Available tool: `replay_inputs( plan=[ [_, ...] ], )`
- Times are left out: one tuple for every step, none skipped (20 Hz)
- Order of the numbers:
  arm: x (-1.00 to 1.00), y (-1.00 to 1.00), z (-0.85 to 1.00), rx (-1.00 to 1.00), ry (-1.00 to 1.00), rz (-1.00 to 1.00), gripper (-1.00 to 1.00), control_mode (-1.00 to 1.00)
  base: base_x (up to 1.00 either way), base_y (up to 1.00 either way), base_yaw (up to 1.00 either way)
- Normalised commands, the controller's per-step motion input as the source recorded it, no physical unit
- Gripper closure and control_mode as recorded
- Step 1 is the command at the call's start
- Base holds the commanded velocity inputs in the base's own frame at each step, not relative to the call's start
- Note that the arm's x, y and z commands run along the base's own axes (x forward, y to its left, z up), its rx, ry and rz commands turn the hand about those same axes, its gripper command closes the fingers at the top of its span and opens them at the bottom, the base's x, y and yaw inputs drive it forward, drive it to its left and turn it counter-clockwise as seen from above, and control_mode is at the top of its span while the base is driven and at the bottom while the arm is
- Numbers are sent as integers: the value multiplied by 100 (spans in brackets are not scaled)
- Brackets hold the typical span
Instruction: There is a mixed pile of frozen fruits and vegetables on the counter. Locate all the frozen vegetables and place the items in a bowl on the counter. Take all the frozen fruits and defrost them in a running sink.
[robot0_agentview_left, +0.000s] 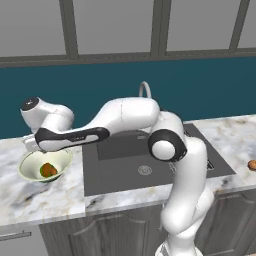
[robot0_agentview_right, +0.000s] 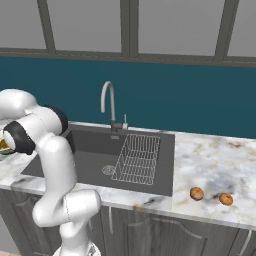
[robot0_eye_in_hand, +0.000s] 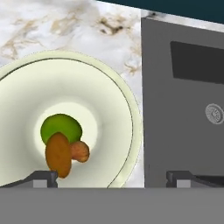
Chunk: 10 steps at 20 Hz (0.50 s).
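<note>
Bowl: wide pale cream-green bowl (robot0_eye_in_hand: 65, 122) sits about midway between the white marble desk (robot0_agentview_left: 45, 195) front and back edges, beside the dark grey sink (robot0_eye_in_hand: 183, 109).
Vegetables: green ball (robot0_eye_in_hand: 61, 128) touching brown mushroom piece (robot0_eye_in_hand: 59, 154), probably resting against it.
Jaws: spread wide, holding nothing, above the bowl.
Fruits: two orange pieces (robot0_agentview_right: 197, 193) on open desk right of sink.

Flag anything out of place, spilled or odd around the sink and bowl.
Nothing stands out. The green ball and brown mushroom piece sit in the bowl; two orange fruits lie on the counter.

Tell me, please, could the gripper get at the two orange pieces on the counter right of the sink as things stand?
Probably yes: the two orange pieces lie bare on the counter, and the gripper is open and empty over the bowl. It must swing across the sink.
</note>
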Motion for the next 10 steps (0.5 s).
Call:
replay_inputs(
  plan=[
    [-34,-61,12,-1,-2,-7,-100,-100,0,0,0],
    [-35,-63,9,0,-3,-6,-100,-100,0,0,0],
    [-33,-64,7,0,-3,-5,-100,-100,0,0,0],
    [-32,-66,5,0,-5,-4,-100,-100,0,0,0],
    [-33,-66,2,0,-7,-3,-100,-100,0,0,0],
    [-28,-68,1,0,-9,-2,-100,-100,0,0,0],
    [-21,-64,0,0,-7,0,-100,-100,0,0,0],
    [-14,-64,0,0,-7,0,-100,-100,0,0,0],
    [-12,-64,0,0,-6,0,-100,-100,0,0,0],
    [-5,-65,0,0,-6,0,-100,-100,0,0,0]
  ],
)
